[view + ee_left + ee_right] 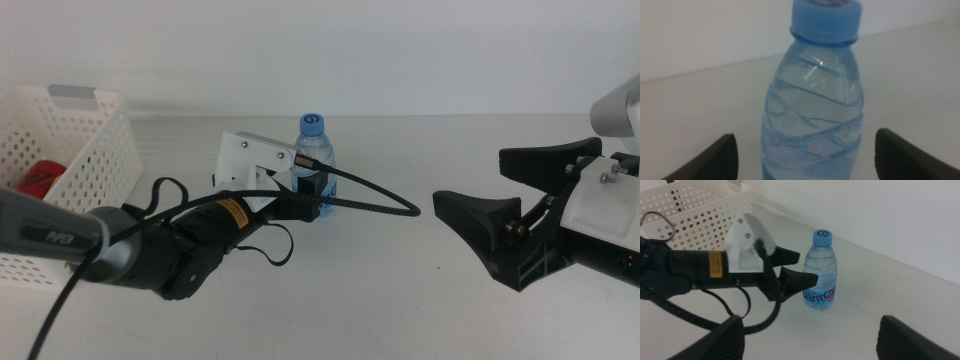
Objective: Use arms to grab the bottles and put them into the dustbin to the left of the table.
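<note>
Nearest the camera in the middle view, the left arm [150, 250] reaches in from the left, its thick black cable [370, 195] looping out over the surface [400, 300]. At the right, the right gripper [480, 225] waits high, its fingers spread wide with nothing between them.

Further in, the left gripper [305, 190] sits right at the water bottle [314, 150]. In the left wrist view the gripper's fingers [720, 160] stand wide open to either side of the bottle, which fills the gap between them, upright, with its blue cap [826, 20] on. Nothing is gripped yet.

The step in hand looks like the grasp. To do it well, the fingers should probably close squarely on the bottle's middle, below the cap, gently enough not to crush the thin plastic or tip it over.

At the left edge stands the dustbin [100, 140], a white perforated basket, with something red [42, 180] already lying inside; it may be the can, but it is too hidden to tell. The stretch of surface between bottle and dustbin is open, so the carry should be short. The dustbin's rim stands higher than the surface, so the bottle likely needs lifting clear of it. The looping cable hangs near the bottle and could snag. A plain white wall [400, 50] lies behind.
</note>
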{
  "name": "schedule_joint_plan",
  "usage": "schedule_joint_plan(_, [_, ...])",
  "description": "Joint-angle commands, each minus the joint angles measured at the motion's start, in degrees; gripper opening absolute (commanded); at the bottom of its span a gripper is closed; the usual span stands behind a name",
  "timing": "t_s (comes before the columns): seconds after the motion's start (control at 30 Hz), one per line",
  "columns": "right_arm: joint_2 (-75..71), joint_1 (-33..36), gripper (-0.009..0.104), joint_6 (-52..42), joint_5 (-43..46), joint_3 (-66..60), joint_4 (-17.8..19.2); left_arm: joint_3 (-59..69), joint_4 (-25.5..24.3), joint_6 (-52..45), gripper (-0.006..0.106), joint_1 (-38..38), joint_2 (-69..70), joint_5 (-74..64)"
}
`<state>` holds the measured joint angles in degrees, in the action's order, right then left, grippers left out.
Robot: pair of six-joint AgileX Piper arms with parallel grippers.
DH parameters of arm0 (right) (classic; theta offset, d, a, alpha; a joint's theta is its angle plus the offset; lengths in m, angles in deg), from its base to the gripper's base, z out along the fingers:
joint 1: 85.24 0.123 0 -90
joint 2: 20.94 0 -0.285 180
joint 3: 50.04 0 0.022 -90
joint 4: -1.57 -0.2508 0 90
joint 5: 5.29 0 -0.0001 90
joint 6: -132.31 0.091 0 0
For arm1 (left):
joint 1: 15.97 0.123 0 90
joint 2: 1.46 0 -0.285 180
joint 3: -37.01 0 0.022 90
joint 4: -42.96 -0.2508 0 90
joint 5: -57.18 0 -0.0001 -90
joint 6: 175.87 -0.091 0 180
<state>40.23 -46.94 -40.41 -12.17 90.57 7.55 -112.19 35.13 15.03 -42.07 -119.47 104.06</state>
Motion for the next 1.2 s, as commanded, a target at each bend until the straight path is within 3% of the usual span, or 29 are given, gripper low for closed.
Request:
schedule_joint_plan(0.0, [-0.7, 0.1, 0.095, -0.2, 4.0, 1.5, 0.8, -3.1, -1.3, 1.9, 0.090, 0.1, 1.2, 4.6])
schedule_joint_plan(0.63, [-0.7, 0.1, 0.095, -0.2, 4.0, 1.5, 0.8, -16.8, -3.0, 4.1, 0.087, 0.1, -10.4, 4.3])
schedule_joint_plan(0.77, [-0.7, 0.1, 0.095, -0.2, 4.0, 1.5, 0.8, -17.0, -3.7, 4.1, 0.068, 0.1, -10.5, 3.9])
schedule_joint_plan(1.0, [-0.7, 0.1, 0.095, -0.2, 4.0, 1.5, 0.8, -16.8, -4.1, 5.0, 0.002, 0.1, -7.2, -2.9])
schedule_joint_plan(1.07, [-0.7, 0.1, 0.095, -0.2, 4.0, 1.5, 0.8, -16.8, -3.8, 5.1, -0.005, 0.1, -5.0, -7.3])
schedule_joint_plan(1.17, [-0.7, 0.1, 0.095, -0.2, 4.0, 1.5, 0.8, -16.8, -3.9, 4.6, -0.005, 0.1, -1.1, -13.9])
